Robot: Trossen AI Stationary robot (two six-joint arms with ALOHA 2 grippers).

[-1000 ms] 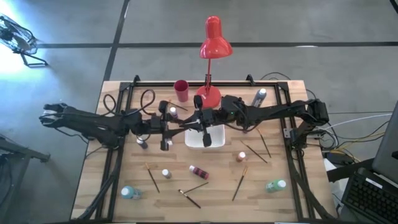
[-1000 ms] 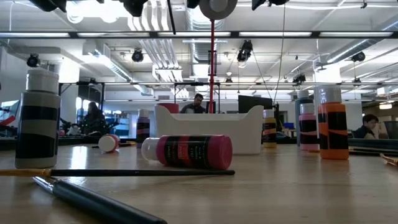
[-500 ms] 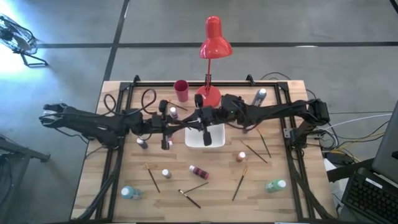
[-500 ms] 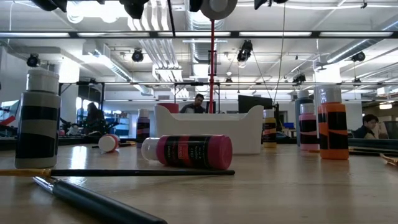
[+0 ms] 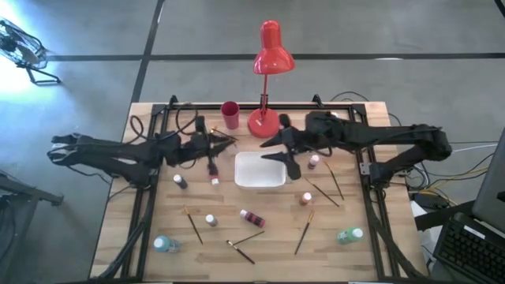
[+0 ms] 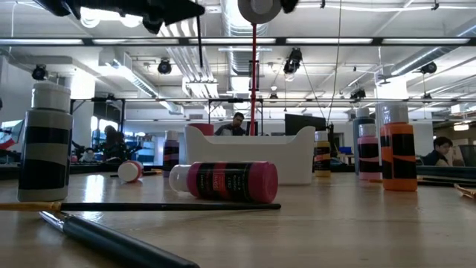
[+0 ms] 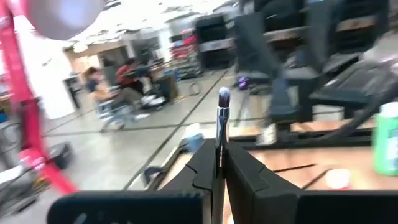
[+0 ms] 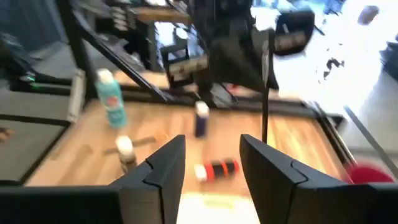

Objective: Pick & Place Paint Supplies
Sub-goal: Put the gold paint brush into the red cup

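My left gripper (image 5: 223, 143) is shut on a thin brush (image 7: 222, 118) high above the table, left of the white tray (image 5: 259, 183). The brush stands nearly upright, bristles up. My right gripper (image 5: 286, 156) hangs open and empty over the tray's right end, its fingers (image 8: 161, 168) spread. Paint bottles rest on the wood: a pink one on its side (image 5: 252, 216), teal ones (image 5: 162, 244) (image 5: 349, 234), an orange one (image 5: 306, 199). Loose brushes lie flat (image 5: 193, 225) (image 5: 304, 233). My left gripper pinches the brush's shaft close below the metal ferrule (image 7: 219, 144) between its two fingers. The fingers point level toward the table's right and lie across the brush. The bristle end (image 7: 222, 97) sticks up; the handle (image 8: 264, 106) hangs below, clear of the table.
A red desk lamp (image 5: 267, 118) and a red cup (image 5: 230, 115) stand at the far edge behind the tray. A tall bottle (image 5: 331, 120) stands far right. More brushes (image 5: 241, 251) (image 5: 325, 193) and bottles (image 5: 211, 220) (image 5: 181, 181) are scattered over the near half. A black frame borders the table.
The two grippers met over the tray. My right gripper has opened, let go of the brush, and drawn back toward the table's right edge. My left gripper has taken the brush and has swung a little toward the far edge.
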